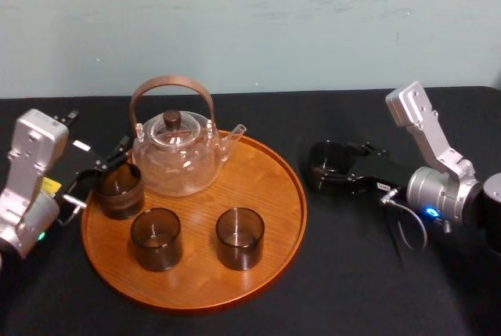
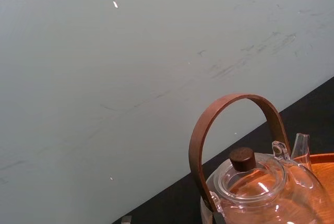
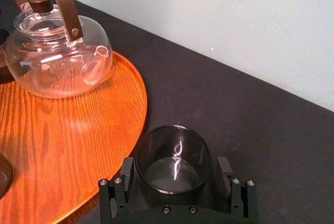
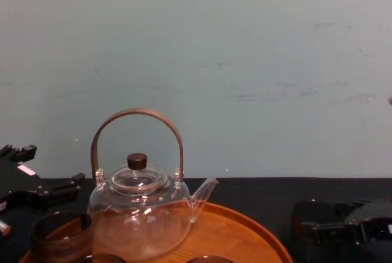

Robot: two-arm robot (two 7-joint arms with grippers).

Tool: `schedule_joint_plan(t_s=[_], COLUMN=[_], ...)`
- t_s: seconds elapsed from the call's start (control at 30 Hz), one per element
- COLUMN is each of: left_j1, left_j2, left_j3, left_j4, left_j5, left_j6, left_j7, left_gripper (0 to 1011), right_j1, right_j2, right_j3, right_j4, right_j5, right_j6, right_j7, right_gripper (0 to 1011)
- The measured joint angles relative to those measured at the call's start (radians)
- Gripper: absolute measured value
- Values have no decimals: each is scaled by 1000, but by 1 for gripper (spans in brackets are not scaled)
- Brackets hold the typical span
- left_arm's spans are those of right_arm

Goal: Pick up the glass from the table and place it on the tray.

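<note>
Your right hand [image 1: 323,167] is reaching in from the right and sits low on the black tabletop [image 1: 352,273], just off the right rim of the tray [image 1: 262,187]. The glass [image 1: 322,157] stands upright on the tabletop between that hand's fingers, beside the tray but not on it.

From the right wrist view you can see the right hand [image 3: 175,167] spread apart around the glass [image 3: 175,153]. One finger [image 3: 127,171] is right against the glass wall, and the other shows a thin dark gap, so the hand is not clamped on it. In the chest view the glass [image 4: 308,219] and the right hand [image 4: 343,225] sit low at the right, past the tray's edge.

Your left hand [image 1: 100,175] is at the tray's left rim, close beside a smoky cup [image 1: 119,189] that stands on the tray. That hand is spread apart.

Two more smoky cups [image 1: 156,238] [image 1: 239,236] stand side by side on the near part of the tray. The clear teapot [image 1: 176,156], with its brown arched handle and dark lid knob, stands at the back left of the tray, with its spout pointing right.
</note>
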Motion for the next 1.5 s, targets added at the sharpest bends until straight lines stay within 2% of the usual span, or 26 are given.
schedule_joint_plan(t_s=[0.47,0.97,1.2,1.5], left_j1=[0,0,0,0], left_j2=[0,0,0,0], left_j3=[0,0,0,0], left_j4=[0,0,0,0], left_j5=[0,0,0,0], left_j6=[0,0,0,0], left_j7=[0,0,0,0], left_gripper=[1001,1001,1001,1001], right_j1=[24,27,27,26], right_j2=[-31,-34,-33,-33], right_j3=[-10,-12,-11,-11], right_j4=[29,31,31,30], right_j5=[-17,-25,-24,-22], right_j6=[-4,-2,-2,-2], right_j7=[7,4,5,5], right_gripper=[1002,1002,903,902])
